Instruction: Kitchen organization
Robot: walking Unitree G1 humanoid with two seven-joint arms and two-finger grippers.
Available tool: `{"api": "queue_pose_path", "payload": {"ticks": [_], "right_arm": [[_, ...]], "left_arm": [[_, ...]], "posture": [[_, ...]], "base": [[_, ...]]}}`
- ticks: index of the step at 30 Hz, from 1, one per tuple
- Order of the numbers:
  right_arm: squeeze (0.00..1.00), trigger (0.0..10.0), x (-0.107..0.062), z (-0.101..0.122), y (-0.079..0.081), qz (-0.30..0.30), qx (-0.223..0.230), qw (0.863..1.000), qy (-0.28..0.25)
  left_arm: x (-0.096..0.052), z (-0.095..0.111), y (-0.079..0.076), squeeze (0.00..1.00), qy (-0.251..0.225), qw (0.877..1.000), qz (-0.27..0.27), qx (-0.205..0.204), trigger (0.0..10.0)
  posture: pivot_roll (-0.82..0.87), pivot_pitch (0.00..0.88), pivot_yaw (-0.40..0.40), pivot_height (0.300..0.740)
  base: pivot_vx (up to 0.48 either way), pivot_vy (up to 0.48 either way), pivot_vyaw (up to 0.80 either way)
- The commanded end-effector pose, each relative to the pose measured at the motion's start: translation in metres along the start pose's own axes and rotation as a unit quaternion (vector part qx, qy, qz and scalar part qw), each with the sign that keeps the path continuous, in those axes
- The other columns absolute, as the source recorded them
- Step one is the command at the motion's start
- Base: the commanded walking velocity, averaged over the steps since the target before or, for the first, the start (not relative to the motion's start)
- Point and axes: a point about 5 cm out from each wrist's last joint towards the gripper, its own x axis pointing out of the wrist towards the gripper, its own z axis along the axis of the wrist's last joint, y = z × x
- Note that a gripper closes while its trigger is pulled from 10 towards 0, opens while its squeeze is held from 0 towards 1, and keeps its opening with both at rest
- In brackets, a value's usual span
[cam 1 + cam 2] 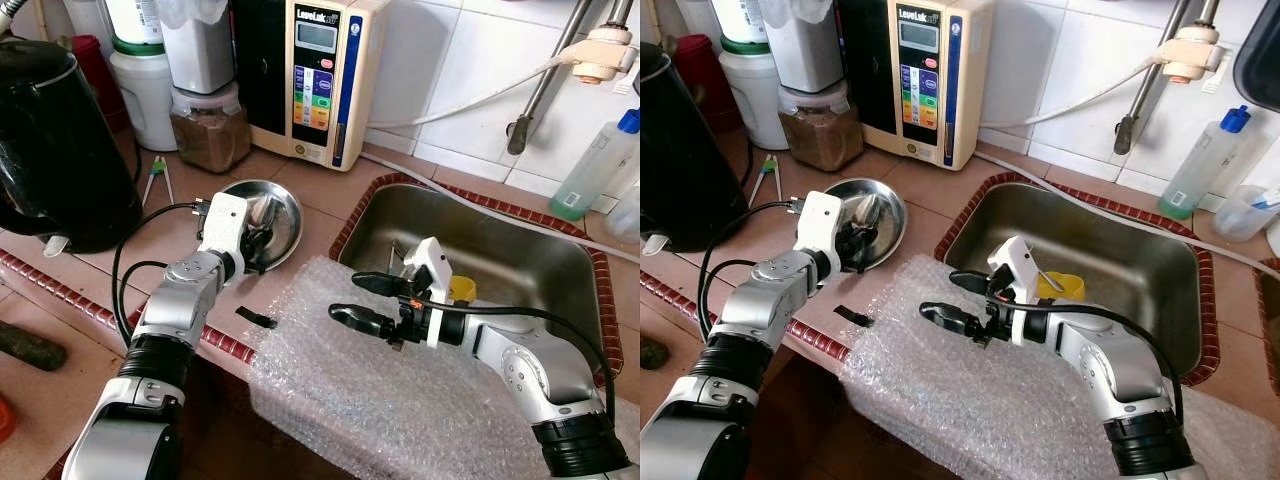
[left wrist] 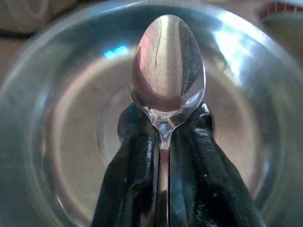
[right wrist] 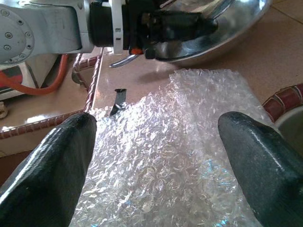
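Tightly closed left claw [image 2: 163, 142] around spoon [image 2: 166, 71]

Spoon [image 2: 166, 85]: polished metal, mirror-bright.
Bowl [image 1: 283, 205]: shiny steel, smooth.
Left gripper [image 2: 163, 142]: black, slightly glossy fingers, closed on the spoon.
Bubble wrap [image 3: 165, 156]: clear plastic, bumpy and glinting.
Sink [image 1: 520, 265]: dull brushed steel.
Surface [image 1: 310, 185]: matt brown tile.
Kettle [image 1: 55, 150]: glossy black plastic.
Wall tiles [image 1: 470, 60]: glazed white.

Left gripper [image 2: 163, 142] pinching a spoon [image 2: 166, 71] over a steel bowl [image 2: 42, 142]

The two black fingers [image 2: 130, 175] are closing tight on the spoon's neck, its polished scoop standing out beyond their tips, while the shiny bowl is lying blurred behind it.
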Motion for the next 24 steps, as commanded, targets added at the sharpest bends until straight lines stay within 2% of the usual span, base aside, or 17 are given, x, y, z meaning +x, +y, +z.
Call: {"api": "queue_pose_path", "payload": {"ticks": [1,4,14,22,24], "right_arm": [[0.00,10.0,-0.003,0.004,0.002,0.007,-0.008,1.000,0.000],[0.00,10.0,-0.003,0.004,0.002,0.007,-0.007,1.000,0.000],[0.00,10.0,-0.002,0.005,-0.003,-0.007,-0.011,1.000,-0.002],[0.00,10.0,0.000,0.011,-0.012,-0.043,-0.016,0.999,-0.021],[0.00,10.0,0.000,0.012,-0.012,-0.045,-0.017,0.999,-0.022]], "left_arm": [[0.000,0.010,-0.002,0.00,-0.027,1.000,-0.002,-0.003,0.0],[0.000,0.019,-0.003,0.00,-0.057,0.998,0.003,-0.004,0.0],[-0.002,0.031,0.001,0.00,-0.104,0.994,0.020,-0.012,0.0],[-0.009,0.067,-0.004,0.00,-0.223,0.974,0.020,-0.013,0.0],[-0.010,0.071,-0.005,0.00,-0.237,0.971,0.021,-0.013,0.0]], "posture": [[-0.04,0.000,-0.047,0.740],[-0.04,0.000,-0.048,0.740],[-0.04,0.000,-0.051,0.740],[-0.04,0.000,-0.051,0.740],[-0.04,0.000,-0.052,0.740]], "base": [[0.000,0.000,0.00],[0.000,0.000,0.00],[0.000,0.000,0.00],[0.000,0.000,0.00],[0.000,0.000,0.00]]}}
